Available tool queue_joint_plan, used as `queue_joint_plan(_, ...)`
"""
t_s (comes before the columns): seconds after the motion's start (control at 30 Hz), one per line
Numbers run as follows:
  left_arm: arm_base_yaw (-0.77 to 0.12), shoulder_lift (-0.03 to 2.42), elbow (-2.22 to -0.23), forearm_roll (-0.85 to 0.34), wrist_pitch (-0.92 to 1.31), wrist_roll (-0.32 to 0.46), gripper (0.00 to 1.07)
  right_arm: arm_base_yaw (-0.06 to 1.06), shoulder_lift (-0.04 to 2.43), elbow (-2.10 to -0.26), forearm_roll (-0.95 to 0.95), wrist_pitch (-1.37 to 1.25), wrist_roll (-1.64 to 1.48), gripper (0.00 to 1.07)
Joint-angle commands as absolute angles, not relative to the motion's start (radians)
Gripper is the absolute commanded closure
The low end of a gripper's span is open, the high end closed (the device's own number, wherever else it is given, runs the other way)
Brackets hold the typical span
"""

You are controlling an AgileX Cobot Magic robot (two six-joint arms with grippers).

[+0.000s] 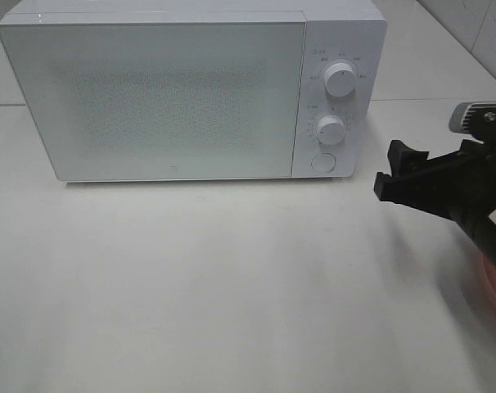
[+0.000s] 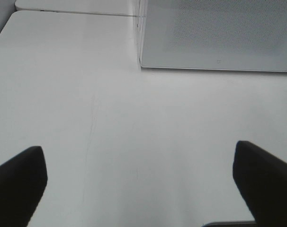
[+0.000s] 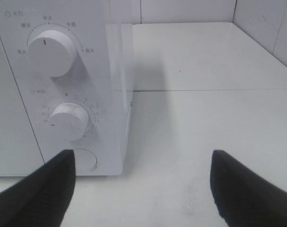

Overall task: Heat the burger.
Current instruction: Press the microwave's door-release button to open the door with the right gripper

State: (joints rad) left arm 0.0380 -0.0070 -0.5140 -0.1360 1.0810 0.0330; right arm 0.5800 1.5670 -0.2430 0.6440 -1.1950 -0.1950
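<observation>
The burger is out of view in every frame. A white microwave [image 1: 150, 90] stands at the back of the table with its door shut; the left wrist view shows its lower front [image 2: 219, 33] and the right wrist view its control panel [image 3: 110, 94]. My right gripper [image 1: 387, 169] hovers open and empty just right of the panel, level with the round door button [image 3: 84, 160]; its dark fingers frame the right wrist view [image 3: 143, 189]. My left gripper [image 2: 143, 189] is open and empty over bare table in front of the microwave's left corner, outside the exterior high view.
The panel carries an upper knob [image 1: 340, 79] and a lower knob [image 1: 331, 129] above the button [image 1: 322, 161]. A pink plate edge [image 1: 495, 286] shows beneath the right arm at the right border. White table [image 1: 215, 278] spreads in front of the microwave.
</observation>
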Motion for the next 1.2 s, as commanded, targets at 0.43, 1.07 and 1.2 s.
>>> queue_joint_plan(0.43,0.040,-0.022,-0.514,-0.135,1.067,0.035,0.06,0.804,1.723,-0.428,0.899,-1.264,-0.326,0.32)
queue_joint_plan(1.07,0.040,-0.022,-0.514,-0.135,1.067,0.035,0.06,0.855,1.738,-0.454,0.921,-1.213,-0.116,0.35)
queue_joint_plan(1.2,0.040,-0.022,-0.514,-0.135,1.067,0.035,0.06,0.855,1.738,-0.454,0.921,-1.205,0.132,0.42)
